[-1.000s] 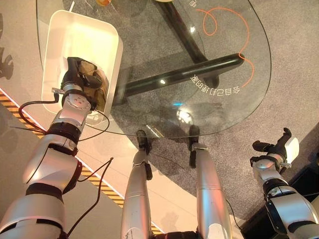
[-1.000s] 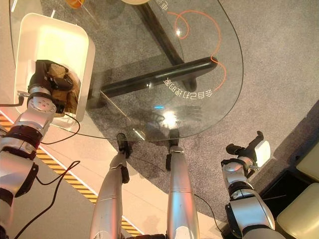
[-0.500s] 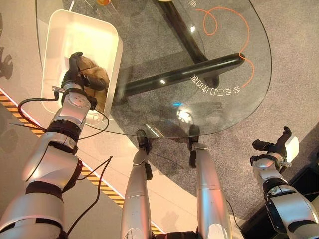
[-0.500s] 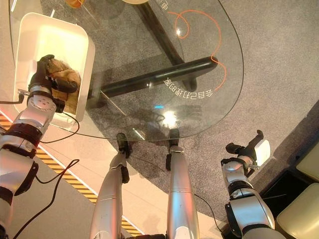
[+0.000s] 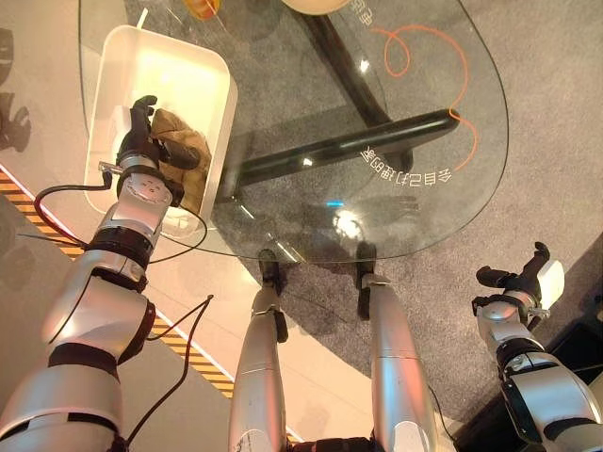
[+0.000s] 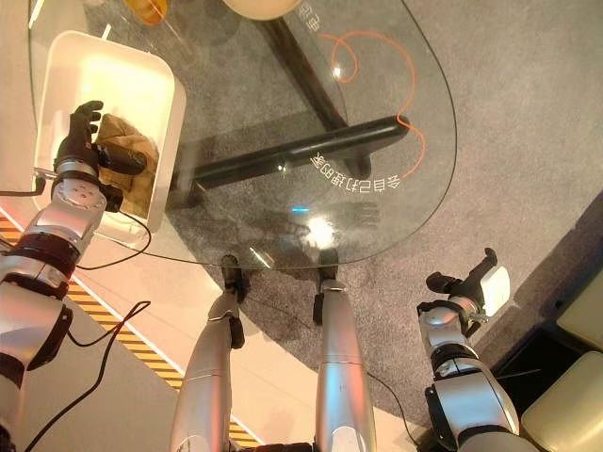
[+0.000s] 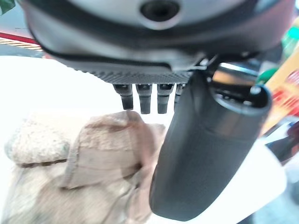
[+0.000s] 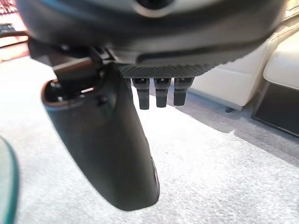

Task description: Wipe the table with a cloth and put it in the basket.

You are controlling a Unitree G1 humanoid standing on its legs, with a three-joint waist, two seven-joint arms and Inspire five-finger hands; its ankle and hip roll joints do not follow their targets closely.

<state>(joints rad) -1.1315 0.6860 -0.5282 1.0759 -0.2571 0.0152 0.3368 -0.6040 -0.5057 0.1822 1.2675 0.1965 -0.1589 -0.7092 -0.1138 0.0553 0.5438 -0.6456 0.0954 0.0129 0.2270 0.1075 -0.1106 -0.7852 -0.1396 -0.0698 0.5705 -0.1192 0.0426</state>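
A crumpled tan cloth (image 5: 179,141) lies inside the white basket (image 5: 160,66) at the table's left end; it also shows below my fingers as the cloth (image 7: 84,172) in the left wrist view. My left hand (image 5: 141,132) hovers just above it, open, fingers straight, thumb (image 7: 205,154) stretched out, holding nothing. The round glass table (image 5: 415,217) spreads across the middle, over a black base. My right hand (image 5: 523,278) hangs open low at the right, beside the table, above grey carpet.
An orange object (image 5: 203,8) and a pale round dish (image 6: 264,8) sit at the table's far edge. Orange looped lines and white lettering (image 5: 407,173) mark the glass. A yellow-black striped strip (image 5: 19,193) runs along the floor on the left. Cream furniture (image 6: 575,405) stands at the lower right.
My left hand, shut on the cloth down in the basket a second ago, has opened and risen a little; the cloth now lies loose. The view has shifted slightly.
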